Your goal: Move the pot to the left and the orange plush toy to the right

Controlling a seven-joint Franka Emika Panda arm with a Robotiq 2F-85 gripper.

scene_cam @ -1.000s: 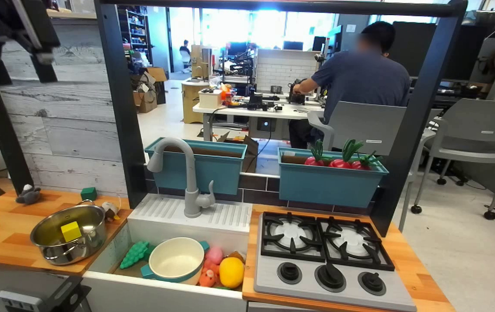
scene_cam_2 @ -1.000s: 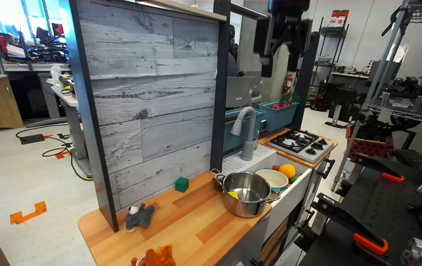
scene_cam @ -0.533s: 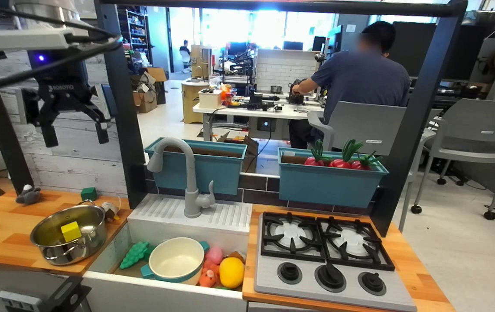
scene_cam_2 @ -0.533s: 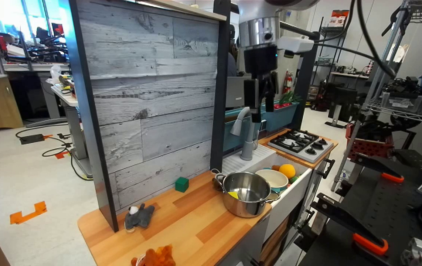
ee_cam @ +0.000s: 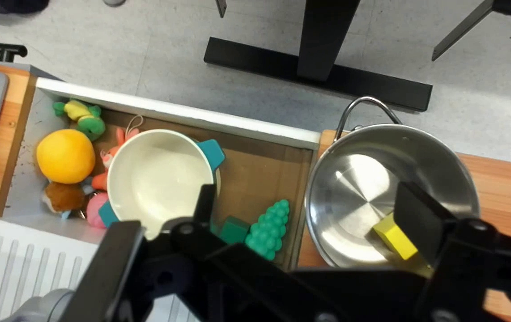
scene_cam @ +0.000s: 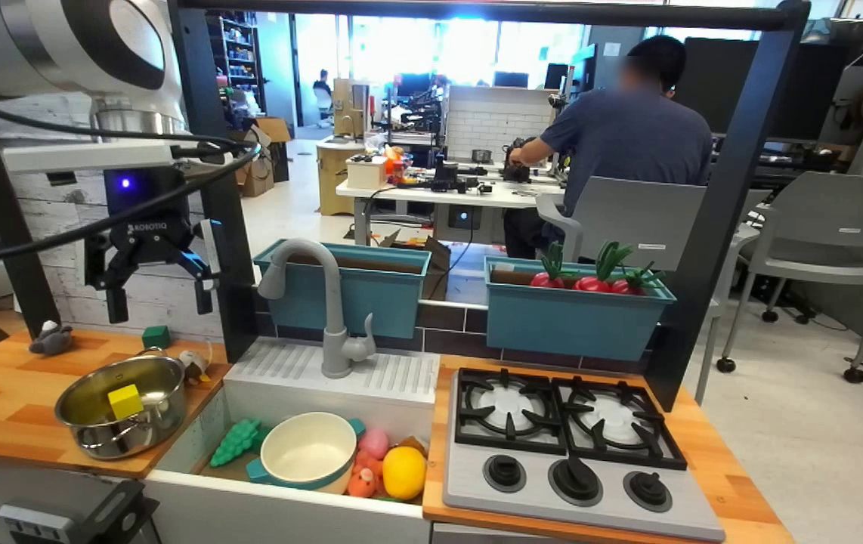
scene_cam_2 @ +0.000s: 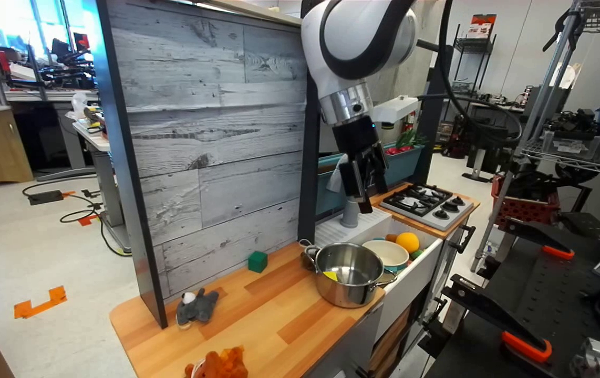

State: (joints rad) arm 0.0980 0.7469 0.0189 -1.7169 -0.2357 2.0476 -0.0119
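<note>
Above the wooden counter [scene_cam_2: 268,312] and the sink [scene_cam: 280,515], my gripper [scene_cam: 161,302] hung with its fingertips well apart, clear of the pot [scene_cam_2: 346,294] below. The pot stood upright on the counter, just beside the sink, with a yellow block [ee_cam: 396,237] inside it; in the wrist view one of my fingers hid part of the pot. Well apart from it, the orange plush toy [scene_cam_2: 219,366] lay on the same counter, cut off by the edge of both exterior views. A green block [scene_cam_2: 258,261] and a gray plush toy [scene_cam_2: 199,307] sat near the plank panel [scene_cam_2: 216,184]. The sink held a teal-handled cream bowl [ee_cam: 161,176].
</note>
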